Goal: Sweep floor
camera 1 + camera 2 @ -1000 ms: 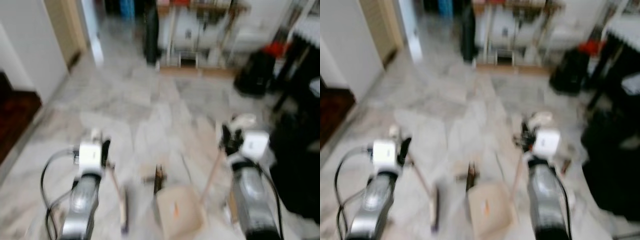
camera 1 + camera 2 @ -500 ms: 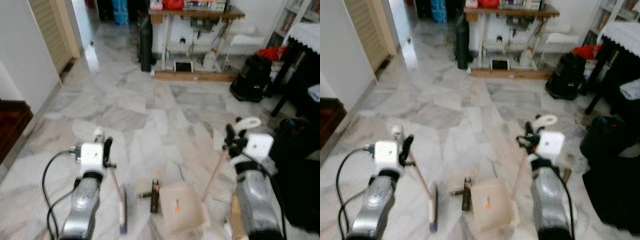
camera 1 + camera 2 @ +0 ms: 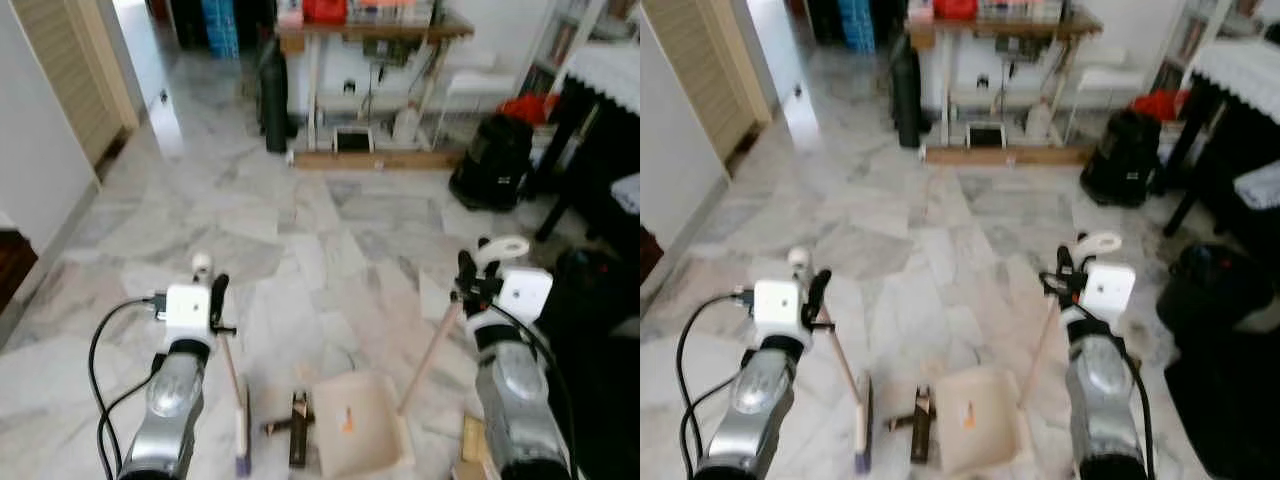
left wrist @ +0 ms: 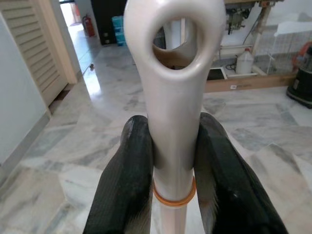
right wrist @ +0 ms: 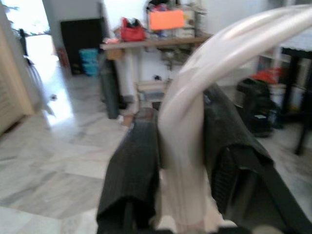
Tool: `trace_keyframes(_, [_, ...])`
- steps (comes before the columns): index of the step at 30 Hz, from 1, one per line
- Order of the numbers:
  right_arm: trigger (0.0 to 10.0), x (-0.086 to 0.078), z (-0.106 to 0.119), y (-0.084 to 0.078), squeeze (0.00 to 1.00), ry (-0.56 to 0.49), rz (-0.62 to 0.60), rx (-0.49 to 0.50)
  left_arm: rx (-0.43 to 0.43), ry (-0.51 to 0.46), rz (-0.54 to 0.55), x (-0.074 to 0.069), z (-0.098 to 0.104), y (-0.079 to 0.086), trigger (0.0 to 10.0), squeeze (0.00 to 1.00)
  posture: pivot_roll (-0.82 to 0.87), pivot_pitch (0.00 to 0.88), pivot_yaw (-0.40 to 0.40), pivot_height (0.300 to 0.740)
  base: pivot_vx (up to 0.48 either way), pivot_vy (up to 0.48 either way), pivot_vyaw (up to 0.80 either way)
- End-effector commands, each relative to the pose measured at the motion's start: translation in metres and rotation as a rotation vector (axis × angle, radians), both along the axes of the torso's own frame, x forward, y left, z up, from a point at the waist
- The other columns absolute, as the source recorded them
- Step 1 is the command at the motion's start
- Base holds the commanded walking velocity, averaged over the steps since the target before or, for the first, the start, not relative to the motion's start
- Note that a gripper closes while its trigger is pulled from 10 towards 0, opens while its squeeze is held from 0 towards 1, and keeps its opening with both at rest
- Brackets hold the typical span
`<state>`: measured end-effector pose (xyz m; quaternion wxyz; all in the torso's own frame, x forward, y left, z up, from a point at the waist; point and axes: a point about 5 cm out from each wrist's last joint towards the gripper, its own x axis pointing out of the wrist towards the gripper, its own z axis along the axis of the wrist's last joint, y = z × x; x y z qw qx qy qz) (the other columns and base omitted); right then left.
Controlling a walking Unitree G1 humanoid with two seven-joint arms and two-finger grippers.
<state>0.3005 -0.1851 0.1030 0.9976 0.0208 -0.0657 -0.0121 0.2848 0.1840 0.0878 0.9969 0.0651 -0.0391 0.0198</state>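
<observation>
My left gripper (image 3: 211, 302) is shut on the white handle of a broom (image 4: 174, 122), which ends in a loop above the black fingers (image 4: 127, 170). The broom's head (image 3: 241, 436) rests on the marble floor (image 3: 300, 230) just before me. My right gripper (image 3: 468, 283) is shut on the curved white handle (image 5: 190, 112) of a beige dustpan (image 3: 360, 436), whose pink stick slants down to the pan. Dark brown debris (image 3: 297, 441) lies on the floor between the broom head and the pan.
A wooden table (image 3: 360, 25) with clutter under it stands at the far wall. A black bag (image 3: 492, 160) and dark furniture (image 3: 600, 130) line the right side. A louvred door (image 3: 70, 70) and white wall are on the left. Open floor lies ahead.
The blur has gone and the whole picture has shifted as the camera moved. Both grippers still hold their handles, and broom, debris and dustpan stay close together.
</observation>
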Motion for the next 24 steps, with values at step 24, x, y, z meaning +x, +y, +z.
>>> trace_keyframes(24, [10.0,0.0,-0.012,-0.009,0.0,0.019,-0.075,-0.051,0.016,-0.021,-0.07,0.005,0.014,0.002,10.0,0.0,-0.01,0.0,0.011,0.74,0.048,0.0,0.0])
